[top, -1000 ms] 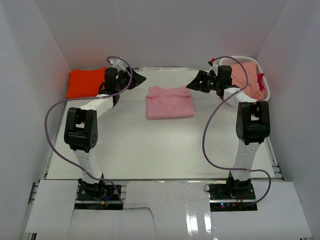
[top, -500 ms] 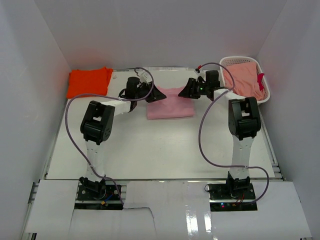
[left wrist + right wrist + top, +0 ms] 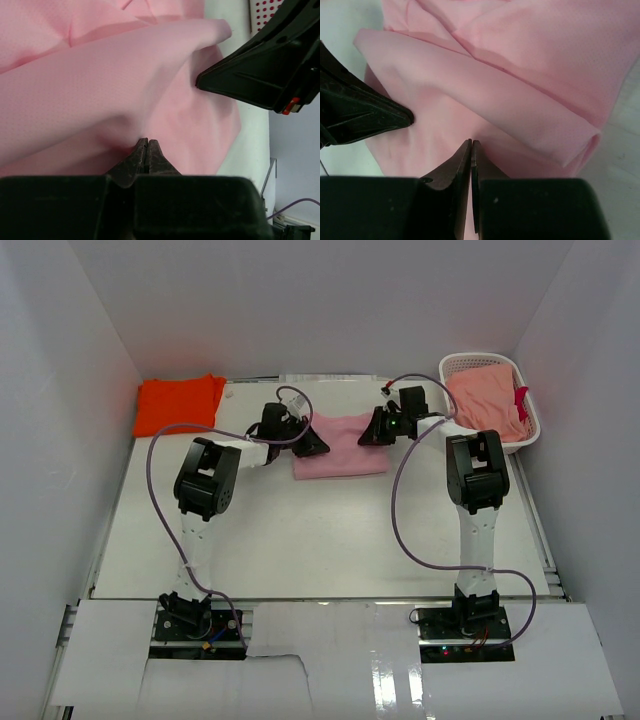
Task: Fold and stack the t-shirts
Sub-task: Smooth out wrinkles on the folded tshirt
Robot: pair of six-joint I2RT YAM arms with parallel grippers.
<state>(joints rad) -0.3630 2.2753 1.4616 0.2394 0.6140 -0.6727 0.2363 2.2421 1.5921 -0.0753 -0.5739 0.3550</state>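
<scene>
The light pink t-shirt [image 3: 340,448] lies folded in the middle of the table. My left gripper [image 3: 316,444] sits low at its left edge, and in the left wrist view its shut tips [image 3: 146,141] pinch a puckered bit of the pink cloth [image 3: 100,75]. My right gripper [image 3: 371,433] is at the shirt's right edge, also shut, its tips [image 3: 471,143] nipped into the cloth [image 3: 520,60] under a folded flap. Each wrist view shows the other gripper's black finger across the shirt. The bright orange t-shirt [image 3: 178,403] lies flat at the far left corner.
A white lattice basket [image 3: 455,362] at the far right corner holds salmon-pink cloth [image 3: 487,400] and something red. White walls close in the table on the left, back and right. Purple cables loop off both arms.
Both arms swung inward from the sides and dropped to the pink shirt's left and right edges. Both grippers went from open to shut at the cloth.
</scene>
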